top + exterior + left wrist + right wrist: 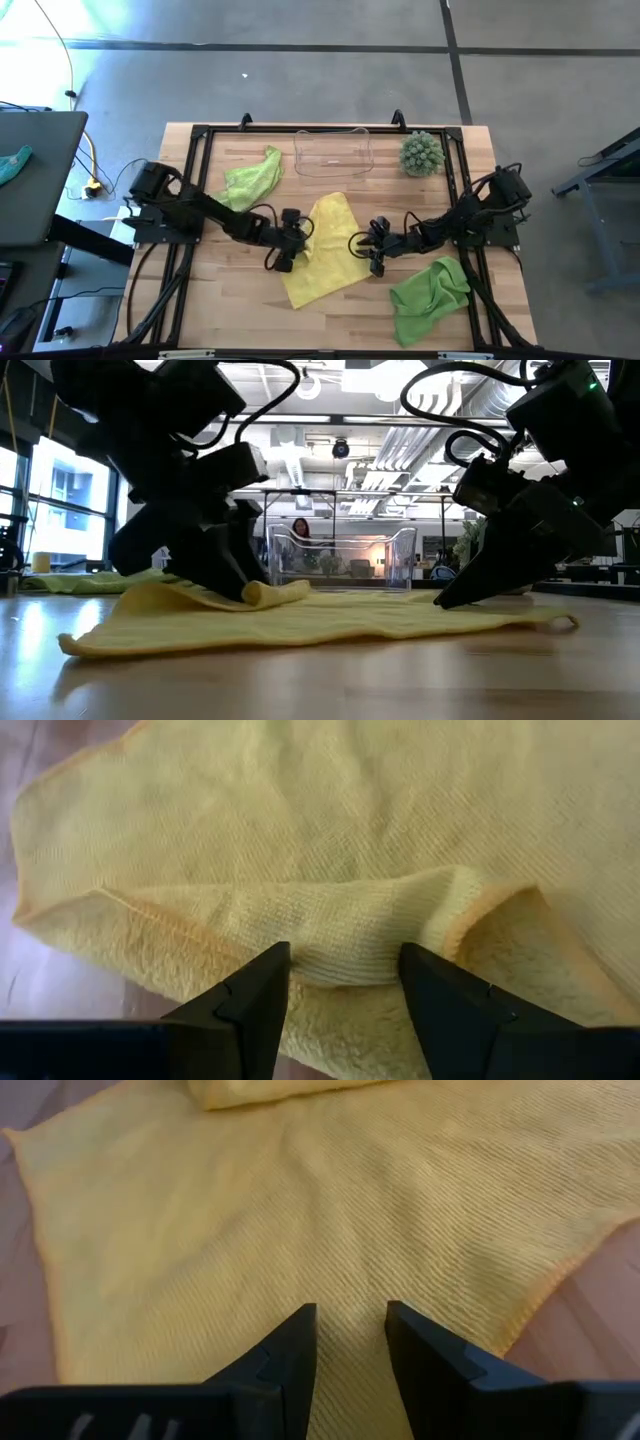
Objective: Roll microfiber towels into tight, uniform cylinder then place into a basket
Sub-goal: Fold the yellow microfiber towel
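One towel [325, 250] flat in the middle of the table [330, 320], with the left gripper [290, 245] down on its left edge and the right gripper [375, 248] down on its right edge. Behind it, at the far side of the table, the basket [333, 152], with a second towel [255, 178] to the basket's left and a ball plant [421, 153] to its right. Third towel [430, 297] at the near right corner, in front of the right arm
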